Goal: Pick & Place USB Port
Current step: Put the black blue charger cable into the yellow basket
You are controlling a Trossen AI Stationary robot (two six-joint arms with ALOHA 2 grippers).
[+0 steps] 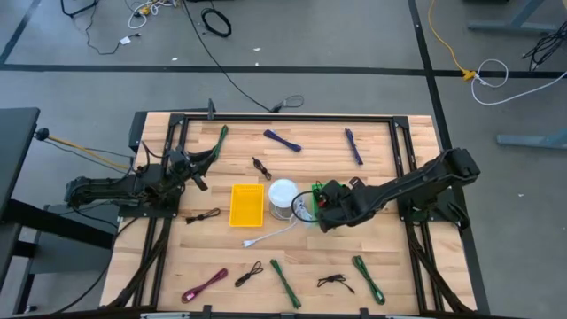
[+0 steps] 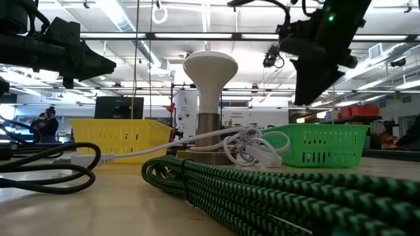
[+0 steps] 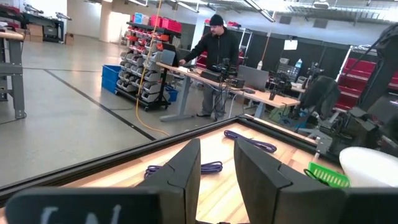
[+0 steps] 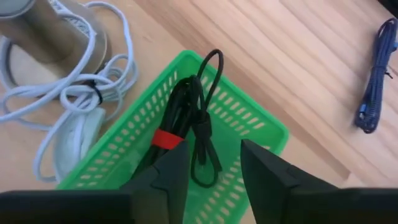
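In the high view the green perforated plastic basket [image 1: 310, 206] is largely covered by the right gripper [image 1: 324, 213], so its contents cannot be read from above; only a strip of its rim shows beside the white lamp with a round shade [image 1: 283, 192]. The right wrist view supplies the detail: the bundled black USB cable with a red band [image 4: 191, 134] lies inside the basket [image 4: 249, 127], on its floor. The bundle's long axis runs lengthwise along the basket, one loop end pointing toward the far rim and the bare wooden tabletop [image 4: 298, 68], the other end passing out of sight between the fingers [image 4: 166, 177]. The right gripper [image 4: 214, 180] hangs directly above the bundle with its fingers spread apart and holding nothing. The lamp's white cord [image 4: 74, 99] lies coiled just beside the basket. The left gripper [image 1: 197, 168] waits above the table's left side near the yellow plastic basket [image 1: 247, 204], its fingers [image 3: 183, 174] partly open around empty air.
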